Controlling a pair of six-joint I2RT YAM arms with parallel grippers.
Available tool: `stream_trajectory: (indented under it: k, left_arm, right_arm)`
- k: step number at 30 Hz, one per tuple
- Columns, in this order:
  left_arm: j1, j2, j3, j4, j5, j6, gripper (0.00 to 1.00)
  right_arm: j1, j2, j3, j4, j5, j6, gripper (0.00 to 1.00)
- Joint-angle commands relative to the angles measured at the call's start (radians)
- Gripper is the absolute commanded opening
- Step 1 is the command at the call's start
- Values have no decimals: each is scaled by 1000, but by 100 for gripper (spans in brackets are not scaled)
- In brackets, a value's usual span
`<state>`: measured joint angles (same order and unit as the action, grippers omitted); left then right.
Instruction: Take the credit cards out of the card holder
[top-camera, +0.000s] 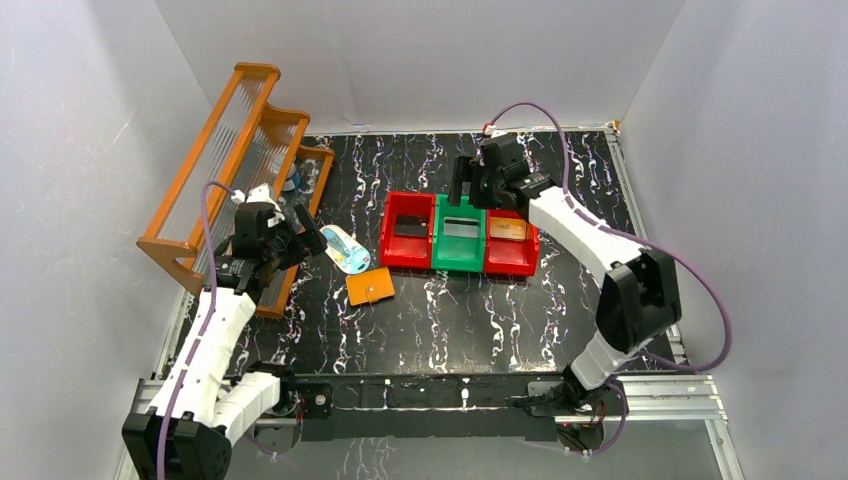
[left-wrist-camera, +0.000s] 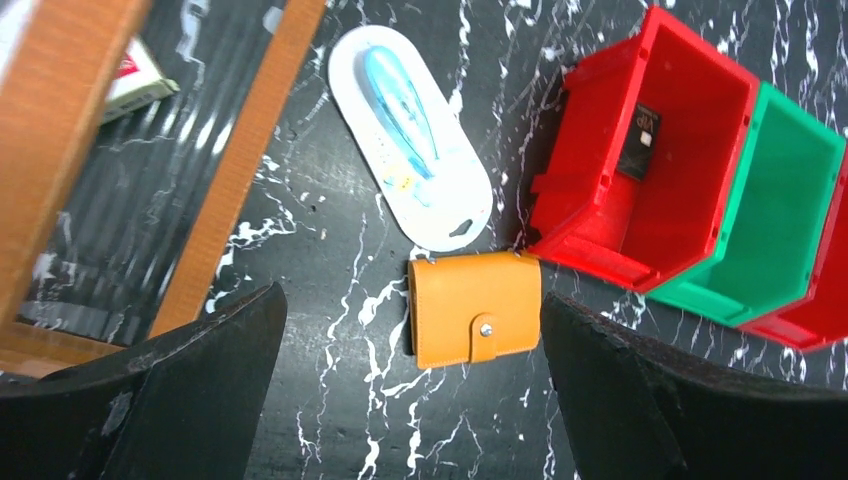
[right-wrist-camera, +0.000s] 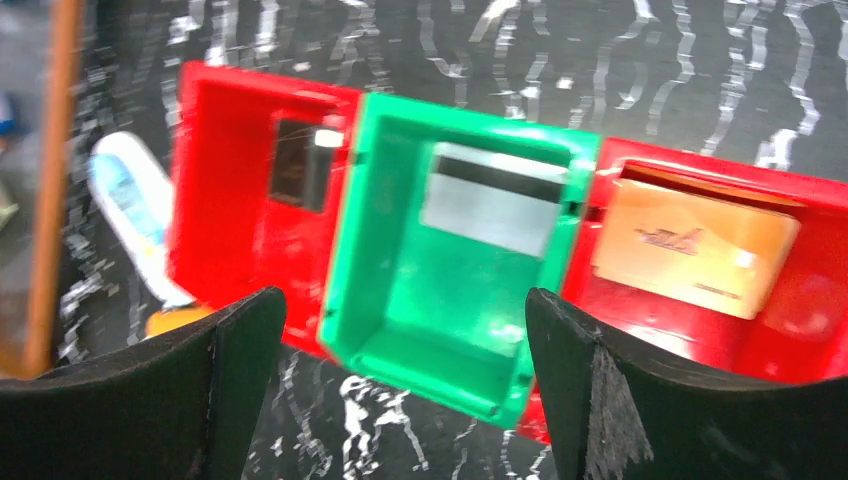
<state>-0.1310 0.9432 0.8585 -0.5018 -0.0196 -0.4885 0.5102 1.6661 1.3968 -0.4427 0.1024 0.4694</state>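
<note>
Card holder (left-wrist-camera: 475, 322) beside oval item (left-wrist-camera: 400, 170), red bin (left-wrist-camera: 575, 205)

Orange card holder (left-wrist-camera: 475, 310) is lying flat, snapped shut, near the bins (right-wrist-camera: 225, 215); three credit cards (right-wrist-camera: 490, 200) are sitting inside them, one apiece.

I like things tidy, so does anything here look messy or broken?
Nothing looks spilled or broken. The orange card holder lies snapped shut on the table, a little crooked, next to the white oval pack. The red and green bins each hold one card.
</note>
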Motion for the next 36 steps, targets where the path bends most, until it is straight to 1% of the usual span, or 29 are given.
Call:
stream_trajectory:
  k: [1, 6, 10, 12, 14, 17, 23, 27, 30, 31, 34, 36]
  left_arm:
    - [9, -57, 7, -30, -131, -42, 98]
    - [9, -134, 21, -59, -228, -52, 98]
    - [8, -207, 11, -63, -286, -45, 98]
    - [8, -236, 1, -64, -314, -45, 98]
    - [8, -256, -6, -64, -333, -47, 98]
    - [8, -281, -15, -66, -365, -45, 98]
    - [8, -333, -9, -85, -459, -27, 98]
    - [8, -357, 4, -108, -532, -29, 98]
    - [9, -378, 15, -125, -578, -34, 98]
    - [8, -386, 19, -127, -589, -29, 98]
    - [8, -404, 20, -127, -609, -12, 98]
    - [8, -410, 24, -129, -613, 0, 98]
  right_arm:
    - [82, -91, -86, 212, -165, -17, 95]
    - [244, -115, -153, 398, -126, -68, 89]
    - [354, -70, -181, 494, -114, -153, 87]
    - [400, -27, -172, 514, -127, -176, 85]
    - [419, 20, -152, 514, -149, -184, 83]
    - [458, 94, -123, 513, -183, -177, 77]
    - [544, 206, -57, 462, -164, -204, 76]
    - [566, 281, 14, 414, -66, -172, 77]
    - [565, 356, 122, 291, 58, -75, 78]
    - [566, 384, 160, 252, 75, -62, 79]
    - [567, 457, 230, 193, 72, -39, 79]
    - [570, 495, 257, 151, 48, -36, 75]
